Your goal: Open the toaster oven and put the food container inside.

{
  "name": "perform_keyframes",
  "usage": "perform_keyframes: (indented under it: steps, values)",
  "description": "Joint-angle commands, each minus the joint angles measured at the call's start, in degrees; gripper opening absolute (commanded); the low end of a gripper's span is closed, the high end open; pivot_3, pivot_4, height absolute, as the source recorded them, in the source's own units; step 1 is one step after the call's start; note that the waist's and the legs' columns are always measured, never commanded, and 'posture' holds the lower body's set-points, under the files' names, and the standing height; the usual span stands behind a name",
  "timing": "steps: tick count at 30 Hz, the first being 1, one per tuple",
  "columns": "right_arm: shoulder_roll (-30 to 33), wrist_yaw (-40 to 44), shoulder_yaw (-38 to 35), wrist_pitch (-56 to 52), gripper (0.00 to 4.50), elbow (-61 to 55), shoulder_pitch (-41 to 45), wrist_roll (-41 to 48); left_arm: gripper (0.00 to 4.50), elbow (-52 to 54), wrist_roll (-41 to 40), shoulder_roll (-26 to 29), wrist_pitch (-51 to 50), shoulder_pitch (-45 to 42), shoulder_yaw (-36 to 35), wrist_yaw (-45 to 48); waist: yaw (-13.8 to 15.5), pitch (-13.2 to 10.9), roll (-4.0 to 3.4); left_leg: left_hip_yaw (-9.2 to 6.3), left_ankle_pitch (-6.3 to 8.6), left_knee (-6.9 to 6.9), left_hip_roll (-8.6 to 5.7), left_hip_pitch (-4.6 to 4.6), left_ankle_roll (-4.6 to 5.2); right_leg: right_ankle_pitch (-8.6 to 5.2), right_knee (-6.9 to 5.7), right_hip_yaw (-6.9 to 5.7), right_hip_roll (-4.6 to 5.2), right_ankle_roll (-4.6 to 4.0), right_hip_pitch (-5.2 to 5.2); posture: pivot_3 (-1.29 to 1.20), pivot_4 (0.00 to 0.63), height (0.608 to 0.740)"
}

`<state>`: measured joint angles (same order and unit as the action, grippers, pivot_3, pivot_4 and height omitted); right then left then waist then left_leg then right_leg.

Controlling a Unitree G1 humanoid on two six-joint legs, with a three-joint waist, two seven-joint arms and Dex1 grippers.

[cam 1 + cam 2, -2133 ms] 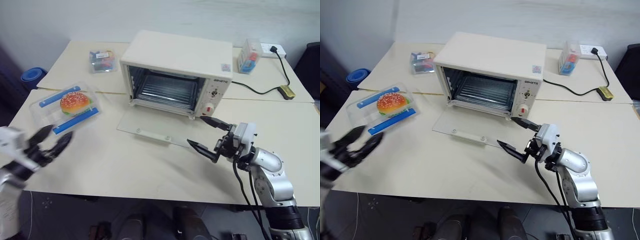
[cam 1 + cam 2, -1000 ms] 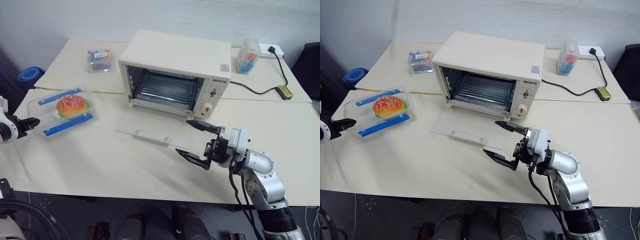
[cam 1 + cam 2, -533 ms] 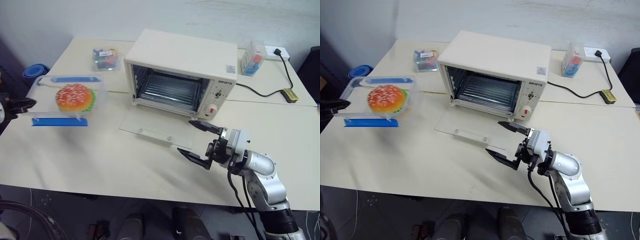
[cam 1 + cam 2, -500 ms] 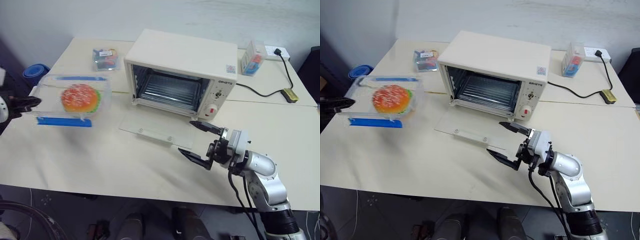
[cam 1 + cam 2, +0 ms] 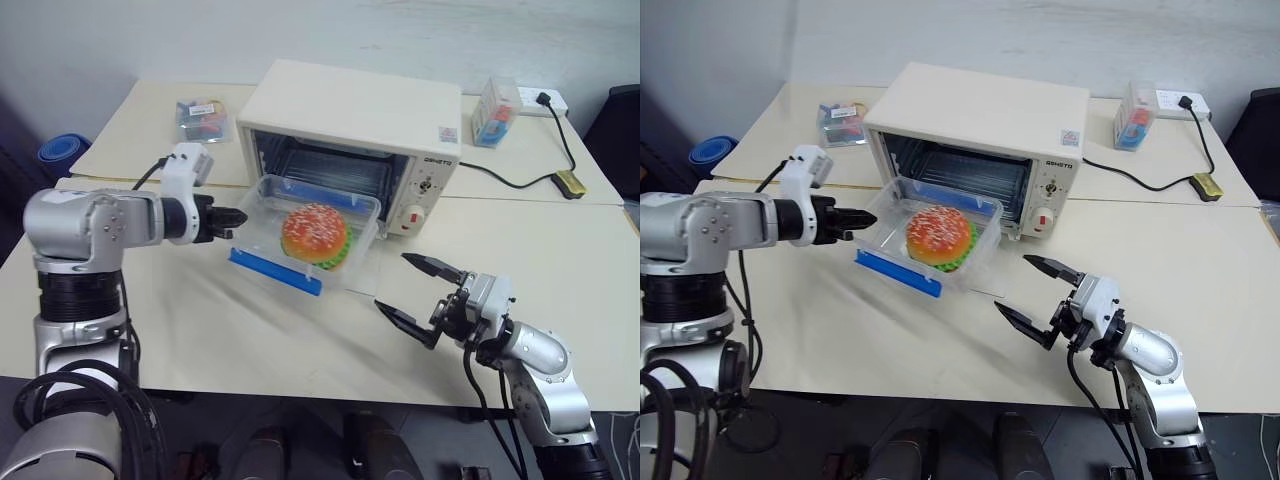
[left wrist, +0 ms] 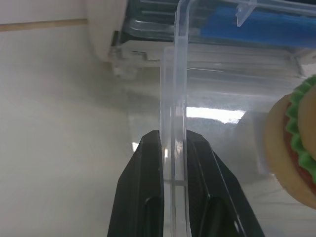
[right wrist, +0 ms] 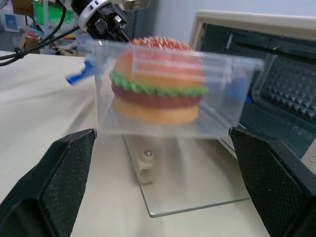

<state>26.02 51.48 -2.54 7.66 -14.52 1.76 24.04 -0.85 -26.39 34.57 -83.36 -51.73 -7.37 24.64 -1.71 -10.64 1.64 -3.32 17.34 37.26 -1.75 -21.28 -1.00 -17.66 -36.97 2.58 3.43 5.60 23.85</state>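
Observation:
The cream-white toaster oven (image 5: 372, 112) stands at the middle back of the table. Its glass door (image 7: 197, 190) lies folded down flat and the wire rack (image 5: 335, 168) shows inside. The food container (image 5: 312, 238), a clear box with blue clip strips and a toy burger (image 5: 314, 233), hangs tilted in the air just in front of the oven's opening, above the door. My left gripper (image 5: 238, 216) is shut on the container's left rim (image 6: 174, 113). My right gripper (image 5: 391, 281) stands open to the right of the container, in front of the knobs, holding nothing.
A small clear box of colourful bits (image 5: 203, 118) sits at the back left. An upright clear box (image 5: 497, 112) stands at the back right beside a power strip (image 5: 548, 99). A black cord (image 5: 515, 181) runs from there to the oven. A blue object (image 5: 60, 152) lies off the table's left edge.
My left gripper has lifted the food container from the table's left side and carried it right, up to the oven's opening. The right gripper stays open and has sunk slightly.

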Motion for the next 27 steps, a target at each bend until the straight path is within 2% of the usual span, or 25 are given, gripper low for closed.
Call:
perform_keyframes:
  steps: [1,7,10,12,14,15,18,20,22,26,27]
  values:
    - [-0.96,-1.54,-0.15,1.61,4.50,-2.84,0.15,-0.09,0.58,-1.44,2.58,-4.88,5.24,-3.21,-1.97,-5.16,0.32,0.00,0.00,0.00,0.00,0.02,-0.01,0.00,0.00,0.00,0.00,-0.01,0.01,0.00,-0.01,0.00,0.150,0.740]
    - [-1.35,-3.63,-0.72,0.55,4.50,-4.90,-0.93,0.46,2.31,-2.61,3.00,-7.88,7.19,-3.87,-4.04,-7.70,0.15,0.00,0.00,0.02,-0.10,0.03,-0.05,0.00,-0.16,0.00,0.03,-0.09,0.03,0.01,-0.02,0.00,0.150,0.740]
    - [0.98,-3.80,-1.16,-4.41,4.50,-9.21,-2.20,3.39,3.16,-1.75,1.60,-5.53,10.74,-2.71,-6.29,-4.64,0.14,-0.01,-0.01,0.02,-0.11,0.01,-0.03,-0.01,-0.18,0.00,0.03,-0.09,0.03,0.01,-0.01,0.00,0.150,0.740]
    - [4.38,-2.18,0.03,-10.61,4.50,-13.00,-3.47,6.35,3.16,0.24,0.68,-1.03,17.19,-0.32,-5.35,2.48,0.00,-0.01,-0.02,0.03,-0.11,0.02,-0.04,0.00,-0.18,0.00,0.03,-0.09,0.03,0.01,-0.01,0.00,0.150,0.740]
    - [7.47,-1.38,1.57,-15.82,4.10,-15.60,-4.09,7.73,3.20,1.42,-0.77,4.58,21.84,2.87,-4.10,11.21,-0.11,-0.02,-0.04,0.04,-0.14,-0.01,-0.01,0.03,-0.26,0.00,0.05,-0.07,0.02,0.01,-0.02,0.00,0.150,0.740]
    - [8.31,-2.06,2.66,-17.89,3.96,-16.04,-3.49,6.77,3.00,1.66,-1.21,7.71,26.00,5.34,-3.84,17.00,-0.14,-0.02,-0.04,0.08,-0.15,-0.08,0.01,0.07,-0.29,0.00,0.06,-0.04,0.01,0.01,-0.02,0.00,0.150,0.740]
    - [9.28,-3.89,7.45,-23.75,3.04,-15.02,0.87,2.97,2.36,1.63,-1.42,15.63,35.14,13.11,-1.78,31.21,-0.08,-0.03,-0.06,0.05,-0.18,-0.09,0.07,0.11,-0.34,-0.03,0.08,0.08,0.00,-0.06,-0.05,0.00,0.150,0.740]
    - [8.37,-5.14,9.66,-24.94,2.40,-12.57,4.33,0.14,1.78,3.24,-1.01,16.95,39.35,17.29,1.00,35.80,0.18,-0.08,-0.15,0.10,-0.20,-0.13,0.04,0.17,-0.28,-0.02,0.09,0.14,0.04,-0.11,-0.08,0.00,0.150,0.740]
    - [7.32,-6.15,11.00,-26.03,1.72,-9.96,7.46,-1.76,1.17,5.12,-0.65,16.18,42.14,20.41,3.57,37.94,1.00,-0.08,-0.15,-0.01,-0.04,-0.07,0.02,0.13,0.08,-0.03,0.18,0.04,0.10,-0.12,-0.17,0.00,0.150,0.740]
    - [4.65,-7.97,11.33,-24.24,0.42,-1.42,15.22,-5.96,0.03,5.17,-5.72,6.85,37.64,20.95,3.43,33.82,2.34,-0.08,-0.15,-0.16,0.02,0.04,-0.04,-0.07,0.22,-0.01,0.42,-0.10,0.19,-0.10,-0.22,0.00,0.150,0.740]
    - [4.22,-7.80,11.19,-23.57,0.04,0.36,16.63,-6.45,0.00,4.63,-6.80,4.94,36.24,20.61,2.83,32.86,2.40,-0.08,-0.15,-0.17,0.04,0.11,-0.05,-0.13,0.26,0.00,0.44,-0.12,0.19,-0.08,-0.20,0.00,0.150,0.740]
